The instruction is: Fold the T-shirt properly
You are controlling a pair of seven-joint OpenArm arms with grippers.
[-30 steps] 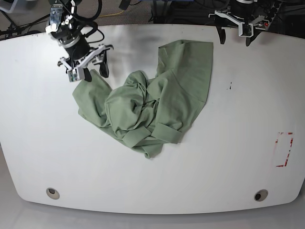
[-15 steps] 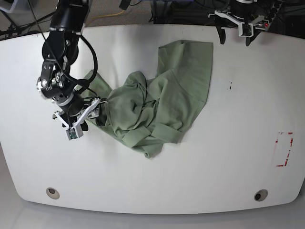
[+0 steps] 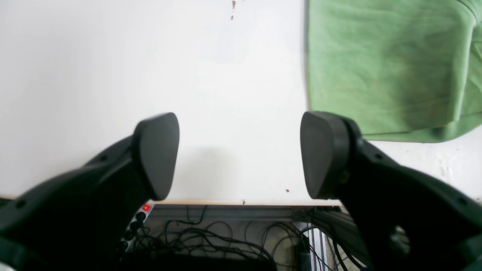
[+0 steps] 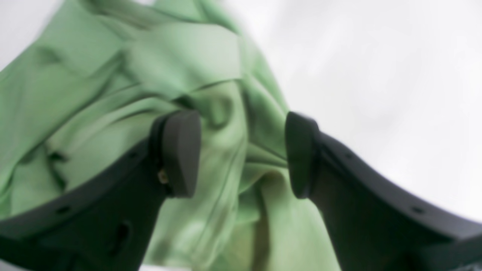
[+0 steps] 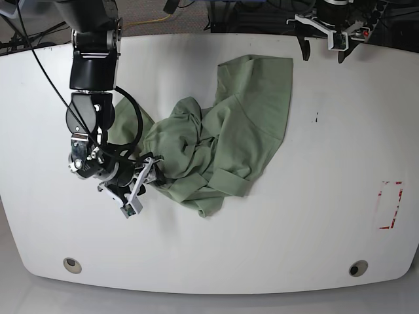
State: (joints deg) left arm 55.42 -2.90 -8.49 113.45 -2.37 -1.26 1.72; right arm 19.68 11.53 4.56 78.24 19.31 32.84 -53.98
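Observation:
The pale green T-shirt (image 5: 229, 124) lies crumpled in the middle of the white table (image 5: 262, 235), with one flat part reaching toward the far edge. My right gripper (image 5: 144, 180) is low at the shirt's left front edge. In the right wrist view it (image 4: 241, 150) is open, with wrinkled shirt folds (image 4: 124, 86) between and beyond its pads. My left gripper (image 5: 324, 51) hovers at the table's far edge, right of the shirt. In the left wrist view it (image 3: 239, 154) is open and empty, with the shirt's flat edge (image 3: 376, 67) ahead to the right.
A red rectangle mark (image 5: 391, 205) is on the table at the right. Two round holes (image 5: 72, 265) (image 5: 358, 267) sit near the front edge. A small dark speck (image 5: 317, 118) lies right of the shirt. Cables (image 3: 226, 237) hang behind the far edge.
My right arm has swept from the shirt's far-left corner down its left side to the front-left edge. The shirt's left part has not visibly moved. The left arm has not moved.

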